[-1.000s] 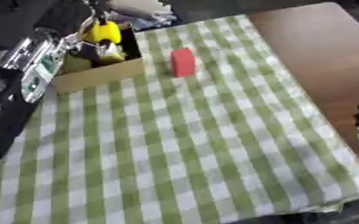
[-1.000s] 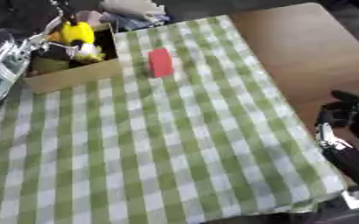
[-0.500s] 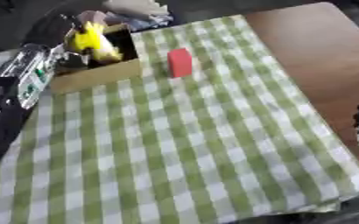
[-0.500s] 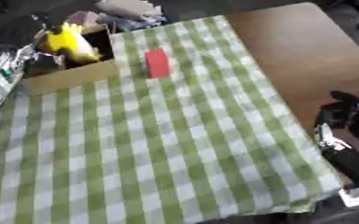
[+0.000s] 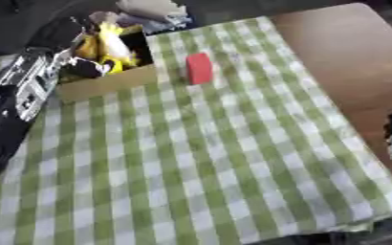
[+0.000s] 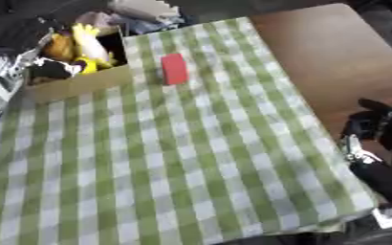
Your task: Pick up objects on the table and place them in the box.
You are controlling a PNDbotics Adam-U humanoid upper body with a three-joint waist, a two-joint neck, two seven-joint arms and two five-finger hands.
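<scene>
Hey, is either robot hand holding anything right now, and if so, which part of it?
The right hand rests at the table's right edge, holding nothing. The left hand is inside the box among yellow things; whether it grips one cannot be told.

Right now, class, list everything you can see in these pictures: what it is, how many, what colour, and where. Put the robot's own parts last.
Tablecloth: one, green and white check, covering most of the table.
Table: one, brown wood, bare on the right side.
Box: one, brown cardboard, far left on the tablecloth.
Yellow toy: one, yellow, standing up inside the box; other things in there are too unclear to name.
Red block: one, red, on the tablecloth just right of the box.
Pile of cloth: grey and white, beyond the table's far edge.
Left robot hand: silver and black, at the box's left side; fingers unclear.
Right robot hand: black, idle at the right edge, fingers relaxed.
</scene>
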